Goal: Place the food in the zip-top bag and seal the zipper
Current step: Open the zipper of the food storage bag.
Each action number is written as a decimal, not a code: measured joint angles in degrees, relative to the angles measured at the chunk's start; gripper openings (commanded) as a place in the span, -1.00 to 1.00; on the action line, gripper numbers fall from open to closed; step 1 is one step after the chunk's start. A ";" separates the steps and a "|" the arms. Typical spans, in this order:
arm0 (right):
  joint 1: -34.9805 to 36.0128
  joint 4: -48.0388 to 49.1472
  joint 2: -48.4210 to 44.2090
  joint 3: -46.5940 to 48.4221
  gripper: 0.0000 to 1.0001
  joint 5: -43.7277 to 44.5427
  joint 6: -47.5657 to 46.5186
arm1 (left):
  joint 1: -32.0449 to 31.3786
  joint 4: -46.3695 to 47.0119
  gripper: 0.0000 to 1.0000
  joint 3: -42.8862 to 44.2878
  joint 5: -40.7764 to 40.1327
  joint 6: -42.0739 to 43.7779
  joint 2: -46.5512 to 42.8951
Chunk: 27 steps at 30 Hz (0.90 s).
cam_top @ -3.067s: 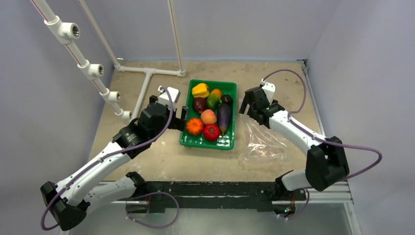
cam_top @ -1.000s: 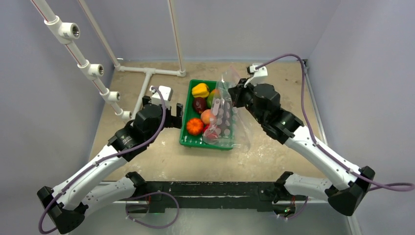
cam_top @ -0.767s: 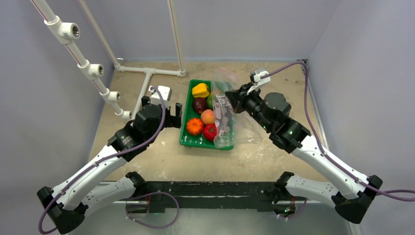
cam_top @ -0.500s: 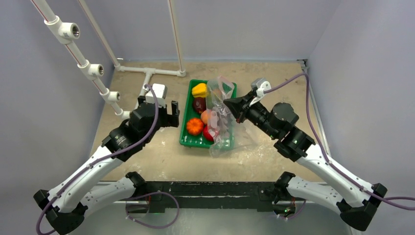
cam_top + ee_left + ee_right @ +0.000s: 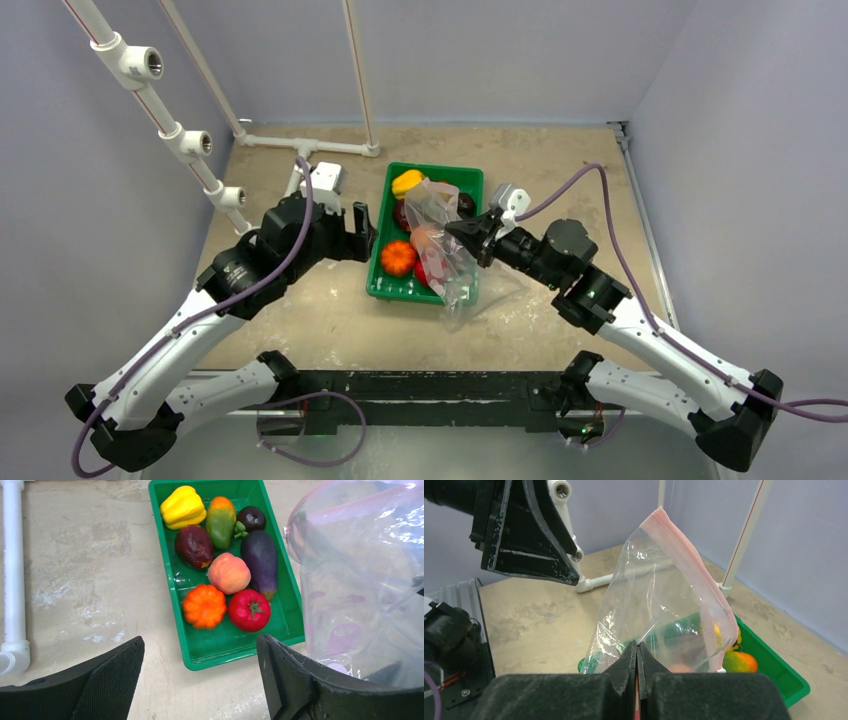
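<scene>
The food (image 5: 229,573) lies in a green tray (image 5: 220,645): yellow pepper (image 5: 184,507), green-orange pepper (image 5: 220,522), eggplant (image 5: 260,560), tomato (image 5: 249,610) and several more. My right gripper (image 5: 462,232) (image 5: 637,647) is shut on the edge of the clear zip-top bag (image 5: 440,235) (image 5: 659,595), which hangs in the air over the tray's right half. Its pink zipper (image 5: 689,555) runs along the upper edge, away from the fingers. My left gripper (image 5: 360,232) (image 5: 200,642) stands open left of the tray, nothing between its fingers. In the left wrist view the bag (image 5: 360,580) fills the right side.
The tray (image 5: 400,287) sits mid-table. A white pipe frame (image 5: 300,160) (image 5: 12,580) runs along the back left of the table. Grey walls close in on three sides. A black rail (image 5: 420,385) marks the near edge.
My right gripper has lifted the bag off the table right of the tray and swung it left over the tray. The left arm has drawn back slightly and its jaws have narrowed a little.
</scene>
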 measured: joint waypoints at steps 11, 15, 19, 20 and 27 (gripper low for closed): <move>3.45 -0.35 0.04 -0.52 -1.00 -2.99 -10.10 | 6.62 -5.25 0.59 7.15 6.56 0.55 4.09; 5.09 -2.01 0.15 -0.52 -1.00 -3.54 -13.88 | 13.53 -5.81 0.58 8.87 12.31 0.94 5.55; 7.30 -3.50 0.90 -0.52 -1.00 -3.69 -18.05 | 15.15 -5.97 0.58 10.36 17.73 1.31 7.23; 7.82 -3.82 1.09 -0.52 -1.00 -3.74 -18.82 | 15.17 -5.97 0.58 10.64 18.69 1.31 7.56; 11.58 -5.75 1.20 -0.59 -1.00 -3.76 -25.68 | 15.93 -5.99 0.57 12.24 25.90 1.25 10.16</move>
